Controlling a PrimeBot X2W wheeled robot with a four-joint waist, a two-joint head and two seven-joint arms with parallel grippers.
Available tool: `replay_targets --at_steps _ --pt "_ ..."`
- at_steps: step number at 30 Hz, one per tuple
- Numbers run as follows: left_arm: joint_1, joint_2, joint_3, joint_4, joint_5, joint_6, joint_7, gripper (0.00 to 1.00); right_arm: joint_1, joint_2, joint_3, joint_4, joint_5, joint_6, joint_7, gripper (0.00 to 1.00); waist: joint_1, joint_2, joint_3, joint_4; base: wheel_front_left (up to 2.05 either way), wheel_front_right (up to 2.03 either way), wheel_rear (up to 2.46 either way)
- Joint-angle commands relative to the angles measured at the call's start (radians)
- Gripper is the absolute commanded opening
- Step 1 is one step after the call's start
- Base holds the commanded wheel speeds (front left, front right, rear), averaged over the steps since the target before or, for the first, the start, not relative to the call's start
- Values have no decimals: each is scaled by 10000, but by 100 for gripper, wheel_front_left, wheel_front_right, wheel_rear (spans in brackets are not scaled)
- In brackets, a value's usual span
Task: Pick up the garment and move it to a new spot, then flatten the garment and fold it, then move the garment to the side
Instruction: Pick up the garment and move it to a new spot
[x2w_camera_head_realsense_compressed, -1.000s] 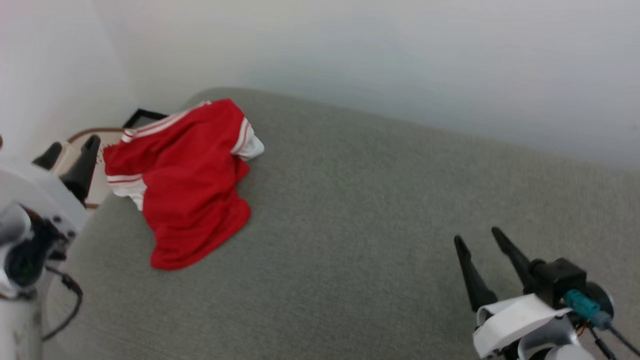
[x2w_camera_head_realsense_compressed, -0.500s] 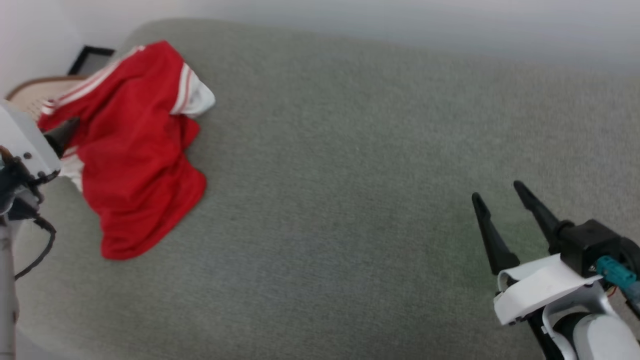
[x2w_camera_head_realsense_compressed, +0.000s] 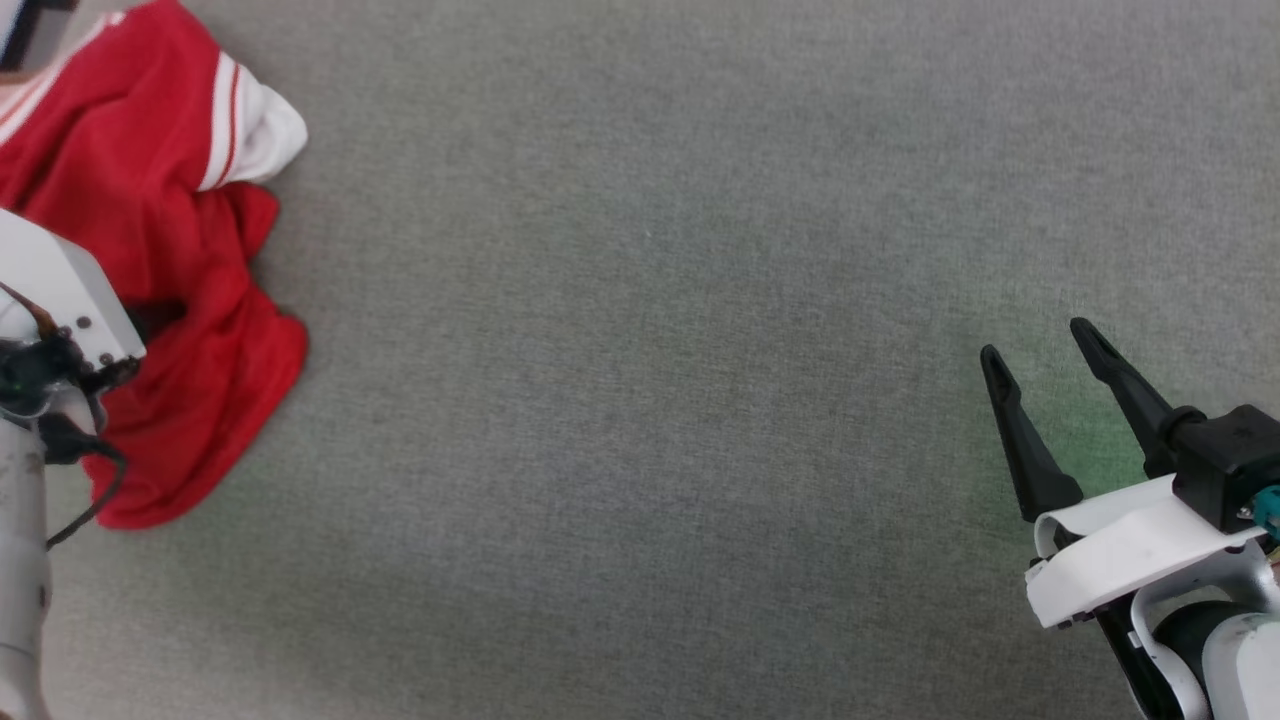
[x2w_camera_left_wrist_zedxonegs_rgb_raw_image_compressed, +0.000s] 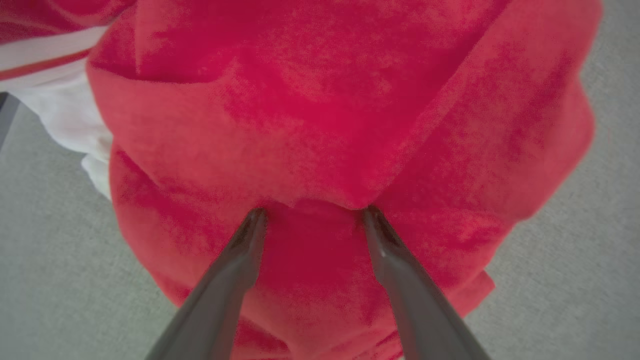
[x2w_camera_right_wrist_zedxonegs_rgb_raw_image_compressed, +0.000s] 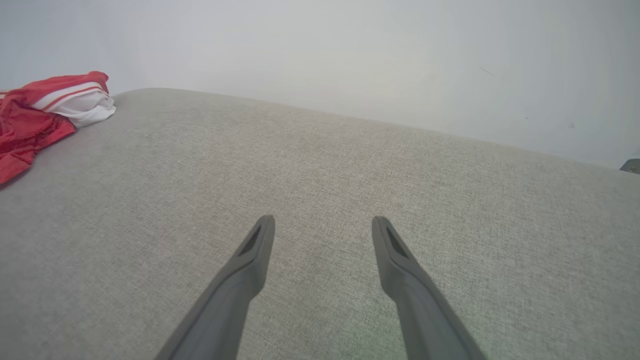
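Observation:
The garment (x2w_camera_head_realsense_compressed: 170, 230) is a red shirt lying crumpled at the left edge of the grey surface, one white sleeve (x2w_camera_head_realsense_compressed: 265, 135) with striped trim at its upper right. My left wrist (x2w_camera_head_realsense_compressed: 60, 300) hangs over its left part. In the left wrist view my left gripper (x2w_camera_left_wrist_zedxonegs_rgb_raw_image_compressed: 314, 212) is open, both fingertips pressed against a fold of the red cloth (x2w_camera_left_wrist_zedxonegs_rgb_raw_image_compressed: 325, 100), with nothing clamped. My right gripper (x2w_camera_head_realsense_compressed: 1035, 342) stands open at the lower right, far from the shirt, its fingers (x2w_camera_right_wrist_zedxonegs_rgb_raw_image_compressed: 250, 260) above bare surface. The right wrist view shows the garment (x2w_camera_right_wrist_zedxonegs_rgb_raw_image_compressed: 30, 120) at far left.
A wide grey fabric surface (x2w_camera_head_realsense_compressed: 650, 350) stretches between the shirt and my right gripper. A pale wall (x2w_camera_right_wrist_zedxonegs_rgb_raw_image_compressed: 350, 60) rises behind its far edge. A small dark object (x2w_camera_right_wrist_zedxonegs_rgb_raw_image_compressed: 631, 166) peeks in at that edge on the right.
The head camera has tilted down, shifting the whole picture. My left gripper has come from beside the shirt's left edge down onto the red cloth. The right gripper stays open, roughly in place.

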Motion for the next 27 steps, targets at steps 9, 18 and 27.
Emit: replay_targets --at_steps 9,18,27 --pt "-447 -381 -236 1641 -50 -317 -563 100 -153 -42 -106 -410 -62 4 368 100 0 -1 490 -180 0 0 0" --pt "-918 -196 -379 2130 34 -471 -1338 0 34 125 -77 -145 -68 4 302 100 0 -1 -109 -9 0 0 0" --pt "-1566 498 -959 1560 492 -610 -2405 0 375 554 11 555 135 4 -130 100 0 -1 -1356 220 0 0 0"
